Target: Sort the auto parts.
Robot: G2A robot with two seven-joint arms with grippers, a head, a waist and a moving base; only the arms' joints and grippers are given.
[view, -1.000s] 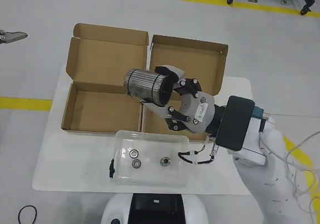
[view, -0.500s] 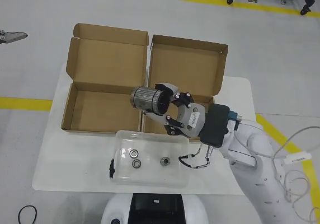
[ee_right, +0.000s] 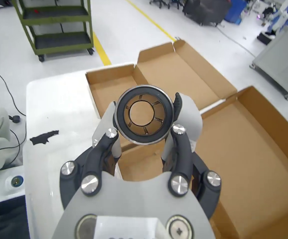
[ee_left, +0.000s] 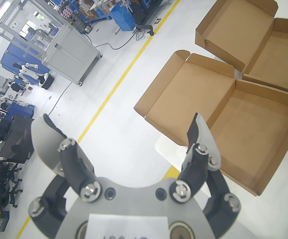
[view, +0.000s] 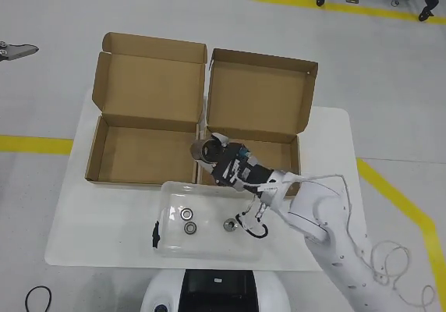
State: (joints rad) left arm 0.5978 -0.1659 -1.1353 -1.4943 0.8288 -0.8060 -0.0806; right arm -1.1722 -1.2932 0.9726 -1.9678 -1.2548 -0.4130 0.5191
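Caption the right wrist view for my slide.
Right gripper holds a ring-shaped bearing above an open cardboard box.

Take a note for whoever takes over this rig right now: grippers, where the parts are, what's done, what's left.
Left gripper: open, empty, off the table's left side.
Right gripper: shut on the metal sleeve, over the right box's near corner, beside the left box.
Clear tray: three small parts inside.
Done: no parts seen in either box.
Left: place the sleeve, then sort the three.
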